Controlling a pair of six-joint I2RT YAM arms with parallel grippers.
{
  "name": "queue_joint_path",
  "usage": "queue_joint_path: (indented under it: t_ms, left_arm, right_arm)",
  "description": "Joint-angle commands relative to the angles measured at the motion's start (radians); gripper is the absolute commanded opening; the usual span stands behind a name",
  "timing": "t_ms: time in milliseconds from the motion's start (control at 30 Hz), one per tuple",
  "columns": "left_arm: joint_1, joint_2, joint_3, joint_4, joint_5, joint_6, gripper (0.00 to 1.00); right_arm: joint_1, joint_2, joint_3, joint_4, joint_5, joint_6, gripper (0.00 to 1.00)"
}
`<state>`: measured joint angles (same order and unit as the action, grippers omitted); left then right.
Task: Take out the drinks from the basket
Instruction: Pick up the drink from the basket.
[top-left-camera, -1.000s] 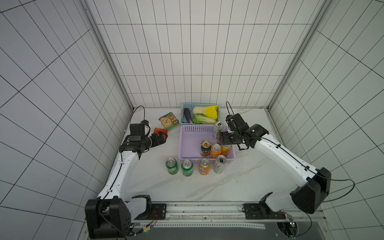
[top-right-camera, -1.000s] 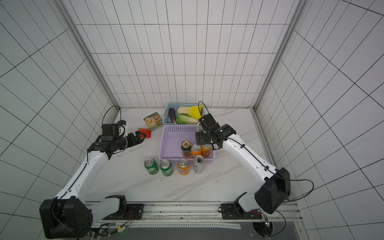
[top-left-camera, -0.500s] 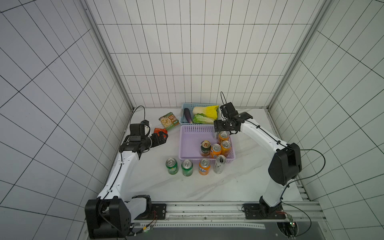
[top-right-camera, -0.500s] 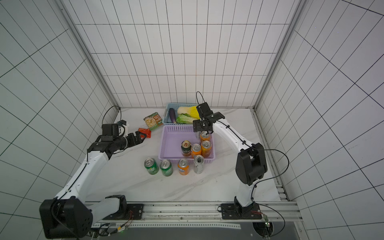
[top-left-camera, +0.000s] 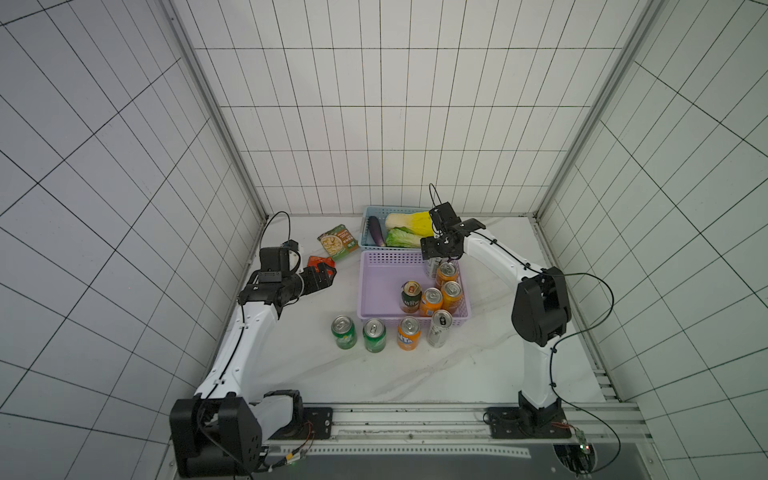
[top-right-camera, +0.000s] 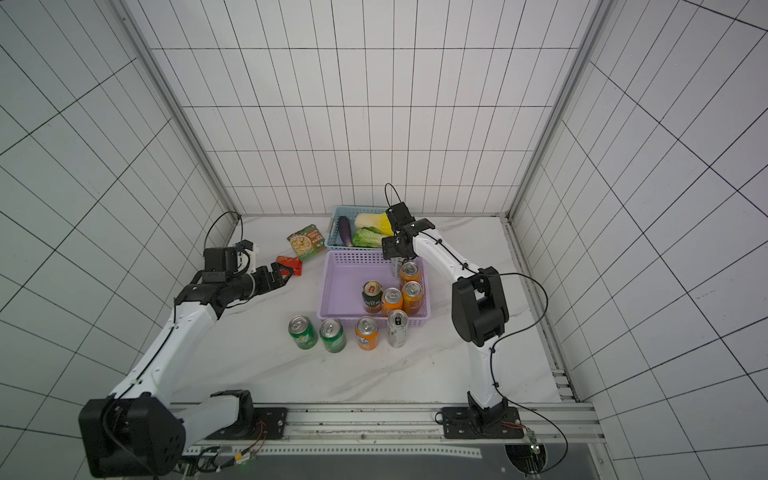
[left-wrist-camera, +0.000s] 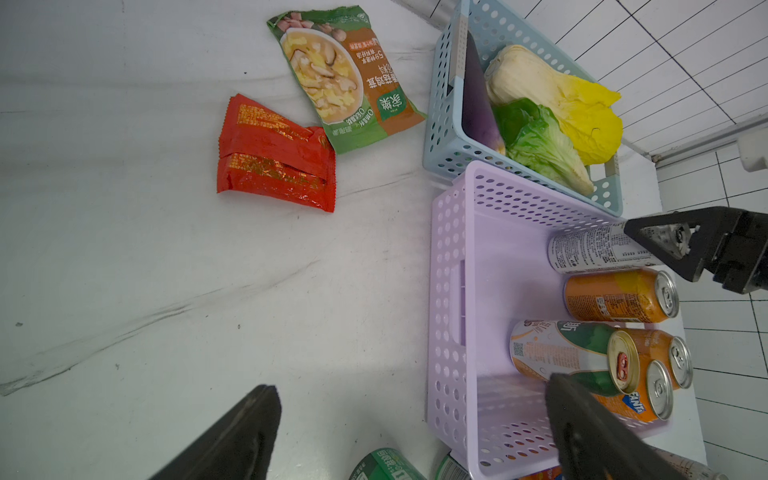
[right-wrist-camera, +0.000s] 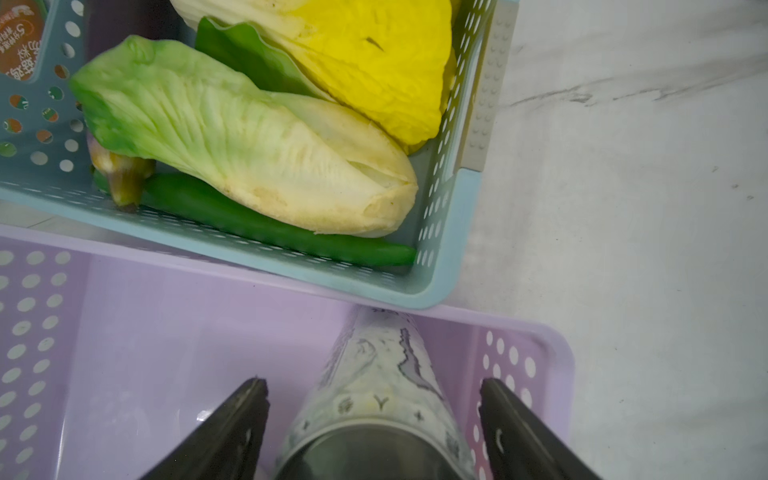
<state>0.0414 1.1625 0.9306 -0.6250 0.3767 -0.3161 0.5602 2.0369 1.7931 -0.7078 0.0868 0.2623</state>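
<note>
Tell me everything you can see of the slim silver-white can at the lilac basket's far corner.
The slim silver-white can is a tall, narrow metal cylinder with a pale printed wrap, small text and purplish line drawings. It stands upright on the floor of the lilac basket, in the far corner on the robot's right, beside an orange can; whether they touch is unclear. The right gripper straddles its top, open, with a gap on each side.

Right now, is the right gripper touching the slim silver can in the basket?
Apart: the right wrist view shows gaps between the right gripper and the slim silver can.
</note>
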Motion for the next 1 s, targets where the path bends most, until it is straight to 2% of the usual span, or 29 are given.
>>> queue_joint_path:
  t_ms: [0,300,667,967]
  left_arm:
    - [0.005,-0.004,-0.012,0.006,0.012,0.005,0.98]
    - [0.006,-0.007,-0.012,0.005,0.010,0.006,0.98]
    - [0.006,-0.006,-0.012,0.004,0.007,0.006,0.98]
    - [0.006,-0.008,-0.012,0.004,0.006,0.006,0.98]
  right_arm:
    - [-0.009,0.019,0.040,-0.020,0.004,-0.001,0.79]
    - [-0.010,0.028,0.038,-0.019,0.004,-0.001,0.70]
    - [-0.010,-0.006,0.056,-0.045,0.015,-0.012,0.50]
    - [-0.009,-0.033,0.116,-0.085,0.019,-0.030,0.47]
